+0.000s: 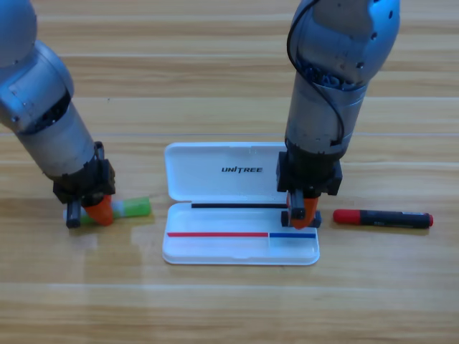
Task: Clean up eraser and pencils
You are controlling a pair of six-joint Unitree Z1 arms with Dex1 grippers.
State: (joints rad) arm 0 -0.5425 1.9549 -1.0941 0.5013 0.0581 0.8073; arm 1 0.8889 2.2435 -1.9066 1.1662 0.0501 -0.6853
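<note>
The light green pencil [133,208] lies on the table left of the white case [215,168]. My left gripper [99,209] points down onto the pencil's left part and covers it there. The black pencil with a red end [384,218] lies flat on the table right of the case, with nothing touching it. My right gripper [305,213] points down at the right end of the open case's lower half. The eraser is hidden; whether it is under that gripper I cannot see.
The case lies open at the table's middle, its lid folded back toward the arms. Both arms reach down from the top edge, the left one slanting in from the upper left corner.
</note>
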